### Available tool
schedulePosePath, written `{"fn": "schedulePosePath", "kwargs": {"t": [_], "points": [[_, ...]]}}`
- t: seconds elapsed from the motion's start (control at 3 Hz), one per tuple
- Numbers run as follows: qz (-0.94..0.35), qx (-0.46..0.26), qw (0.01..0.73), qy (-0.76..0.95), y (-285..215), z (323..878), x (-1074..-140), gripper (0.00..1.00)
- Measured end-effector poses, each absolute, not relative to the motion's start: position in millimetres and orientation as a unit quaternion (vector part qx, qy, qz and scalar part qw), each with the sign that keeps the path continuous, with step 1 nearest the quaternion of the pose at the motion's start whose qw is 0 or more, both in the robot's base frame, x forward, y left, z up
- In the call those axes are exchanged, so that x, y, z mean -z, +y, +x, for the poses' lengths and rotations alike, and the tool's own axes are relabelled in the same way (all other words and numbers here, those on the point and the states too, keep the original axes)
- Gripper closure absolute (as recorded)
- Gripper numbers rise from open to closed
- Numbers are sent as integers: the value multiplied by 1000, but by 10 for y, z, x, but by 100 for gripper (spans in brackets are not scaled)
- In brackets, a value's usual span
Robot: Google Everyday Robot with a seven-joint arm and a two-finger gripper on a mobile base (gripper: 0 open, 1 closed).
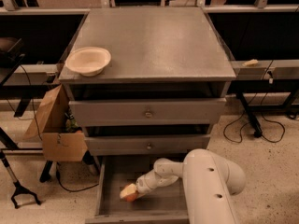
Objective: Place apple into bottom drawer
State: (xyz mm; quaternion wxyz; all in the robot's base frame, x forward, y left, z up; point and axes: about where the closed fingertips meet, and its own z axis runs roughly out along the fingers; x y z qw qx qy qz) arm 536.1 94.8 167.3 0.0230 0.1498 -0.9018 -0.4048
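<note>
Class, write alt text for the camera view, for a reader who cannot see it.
The robot's hand reaches into the open bottom drawer of a grey cabinet, right at an apple inside it. A cream bowl sits near the cabinet top's front left corner.

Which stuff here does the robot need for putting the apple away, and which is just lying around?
Needed: apple, bottom drawer, gripper (down in that drawer, at the apple).
Lying about: bowl on the cabinet top, cardboard box on the floor, cables on the floor.
</note>
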Motion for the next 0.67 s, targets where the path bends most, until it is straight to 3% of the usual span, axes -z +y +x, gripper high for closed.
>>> {"fn": "schedulePosePath", "kwargs": {"t": [0.33, 0.67], "points": [[150, 405, 23, -902, 949, 5359, -1672, 0], [150, 405, 23, -902, 949, 5359, -1672, 0]]}}
